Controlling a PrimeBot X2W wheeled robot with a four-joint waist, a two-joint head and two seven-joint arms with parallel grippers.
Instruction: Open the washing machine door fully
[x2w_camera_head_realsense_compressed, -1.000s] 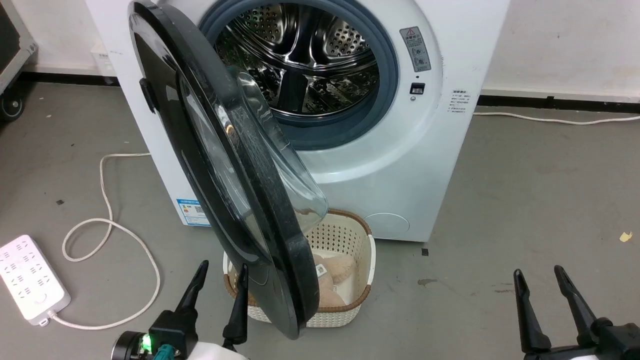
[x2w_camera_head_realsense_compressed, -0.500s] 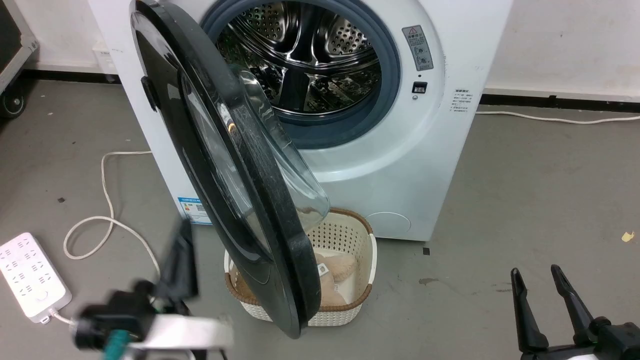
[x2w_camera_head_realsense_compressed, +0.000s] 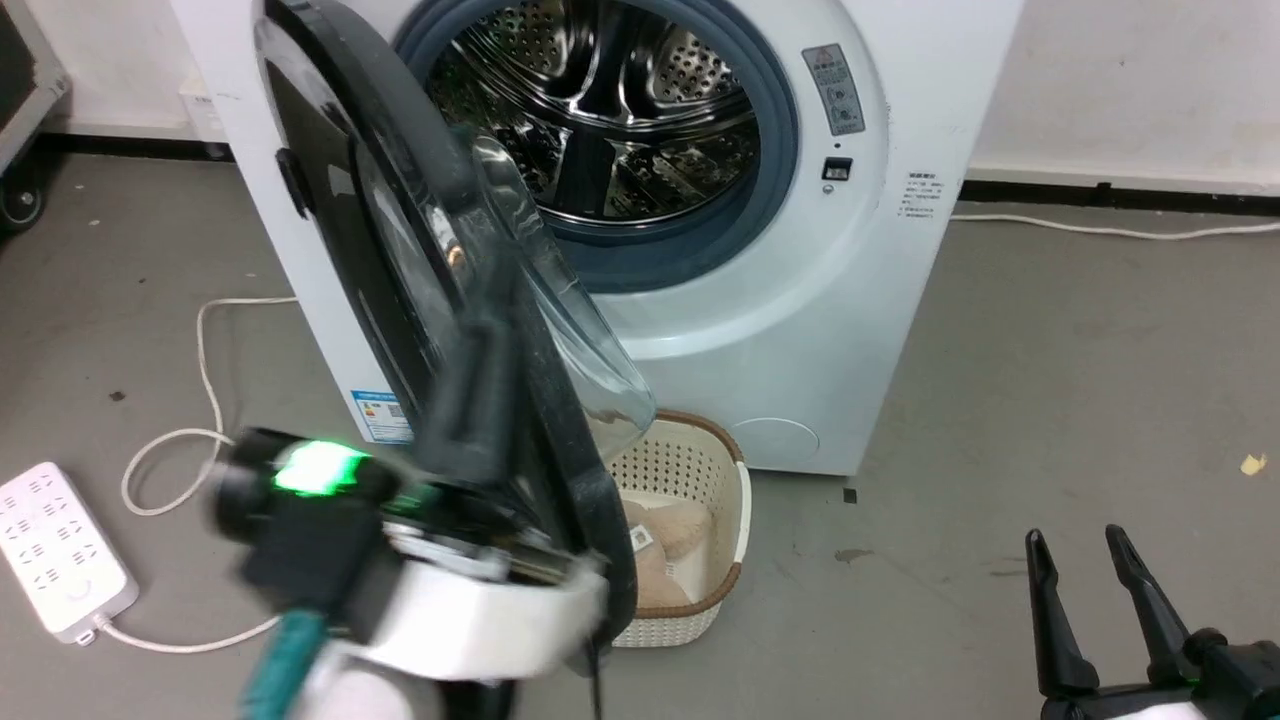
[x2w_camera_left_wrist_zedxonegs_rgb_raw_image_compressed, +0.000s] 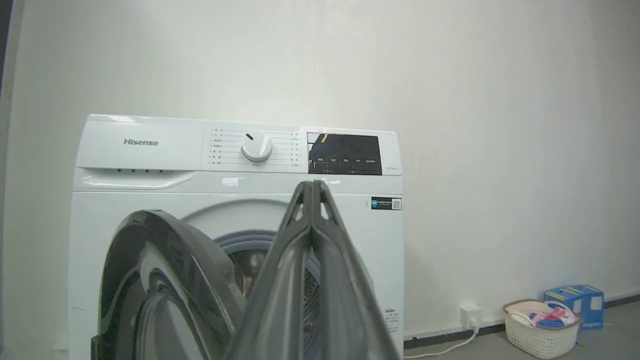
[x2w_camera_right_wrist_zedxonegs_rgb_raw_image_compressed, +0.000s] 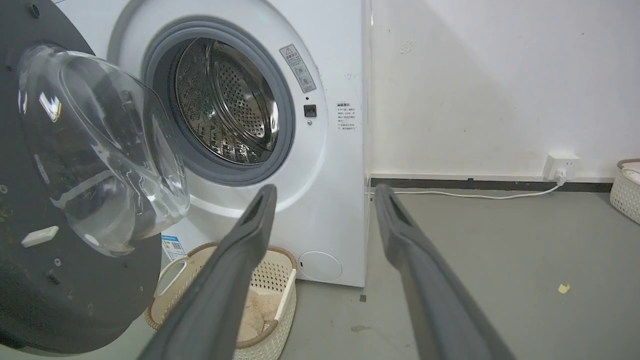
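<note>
The washing machine (x2w_camera_head_realsense_compressed: 850, 300) is a white front-loader with its steel drum exposed. The washing machine door (x2w_camera_head_realsense_compressed: 330, 200), a black disc with a clear glass bowl, stands partly open, swung out towards me on its left hinge. My left gripper (x2w_camera_head_realsense_compressed: 485, 350) is raised and blurred in front of the door's lower rim; I cannot tell if it touches it. In the left wrist view its fingers (x2w_camera_left_wrist_zedxonegs_rgb_raw_image_compressed: 312, 186) are pressed together on nothing, with the door (x2w_camera_left_wrist_zedxonegs_rgb_raw_image_compressed: 165, 280) at the lower left. My right gripper (x2w_camera_head_realsense_compressed: 1090, 560) stands open at the lower right, apart from the machine (x2w_camera_right_wrist_zedxonegs_rgb_raw_image_compressed: 320, 150).
A cream perforated basket (x2w_camera_head_realsense_compressed: 700, 470) holding something beige sits on the floor under the door. A white power strip (x2w_camera_head_realsense_compressed: 60, 560) and its cable (x2w_camera_head_realsense_compressed: 205, 350) lie at the left. Another basket (x2w_camera_left_wrist_zedxonegs_rgb_raw_image_compressed: 542, 325) and a blue box (x2w_camera_left_wrist_zedxonegs_rgb_raw_image_compressed: 575, 300) stand by the wall to the right.
My left gripper has shut and swung from the lower left floor area up in front of the door. The door and the right gripper have barely moved.
</note>
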